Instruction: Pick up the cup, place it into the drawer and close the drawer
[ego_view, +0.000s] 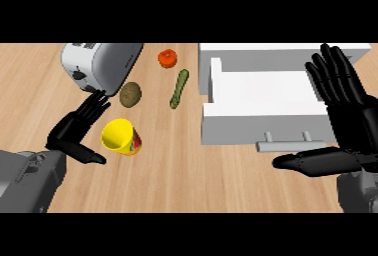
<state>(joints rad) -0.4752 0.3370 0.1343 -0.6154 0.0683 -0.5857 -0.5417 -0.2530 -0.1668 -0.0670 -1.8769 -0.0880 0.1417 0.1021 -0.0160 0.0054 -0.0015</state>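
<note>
A yellow cup (120, 136) stands upright on the wooden counter, its mouth facing up. My left hand (77, 127) stands open just left of the cup, fingers straight and thumb out, not touching it. The white drawer (258, 120) is pulled open at the right, its inside bare and its grey handle (289, 144) toward me. My right hand (347, 117) is open over the drawer's right side, fingers pointing away, thumb stretched left near the handle.
A silver toaster (100, 65) stands at the back left. Behind the cup lie a brown potato (131, 94), a green cucumber (179, 89) and a red tomato (167, 58). The white cabinet body (280, 52) sits behind the drawer.
</note>
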